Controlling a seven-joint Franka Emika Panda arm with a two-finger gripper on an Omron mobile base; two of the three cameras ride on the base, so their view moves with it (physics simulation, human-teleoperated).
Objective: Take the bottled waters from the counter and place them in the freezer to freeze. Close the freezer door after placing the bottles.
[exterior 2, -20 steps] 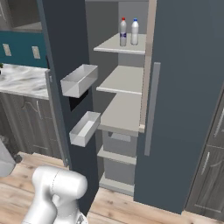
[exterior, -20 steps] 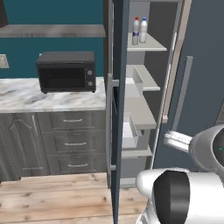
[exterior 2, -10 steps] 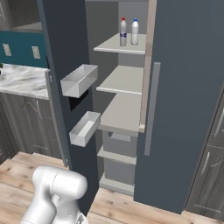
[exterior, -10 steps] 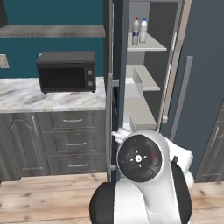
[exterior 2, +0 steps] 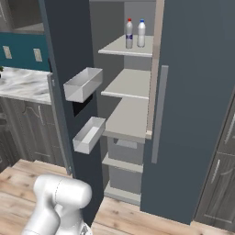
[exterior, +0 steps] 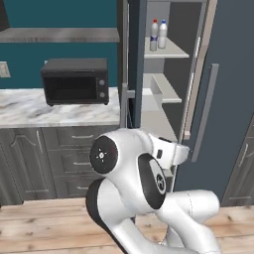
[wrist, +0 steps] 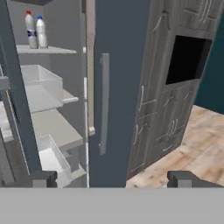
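Note:
Both bottled waters stand upright side by side on the freezer's top shelf: the red-capped one (exterior 2: 129, 33) (wrist: 29, 29) and the blue-capped one (exterior 2: 141, 33) (wrist: 41, 31); they also show as a pair (exterior: 158, 34) in the left base view. The freezer (exterior 2: 130, 114) is open, with pale shelves inside. The freezer door (exterior 2: 59, 55) is swung wide to the left, and white bins (exterior 2: 82, 85) hang on its inner side. My gripper (wrist: 113, 179) is open and holds nothing; it faces the freezer from a distance. The counter (exterior: 30, 106) lies to the left.
A black microwave (exterior: 75, 81) sits on the counter. The neighbouring door (wrist: 113, 87), closed, with a long grey handle (exterior 2: 158, 114), stands right of the open compartment. Dark cabinets (wrist: 166, 87) and wood floor (wrist: 197, 144) lie further right. My arm (exterior: 134, 173) is folded low before the freezer.
The arm has swung from the lower right across the left base view and now sits folded at its middle. The bottles, shelves and door have not moved.

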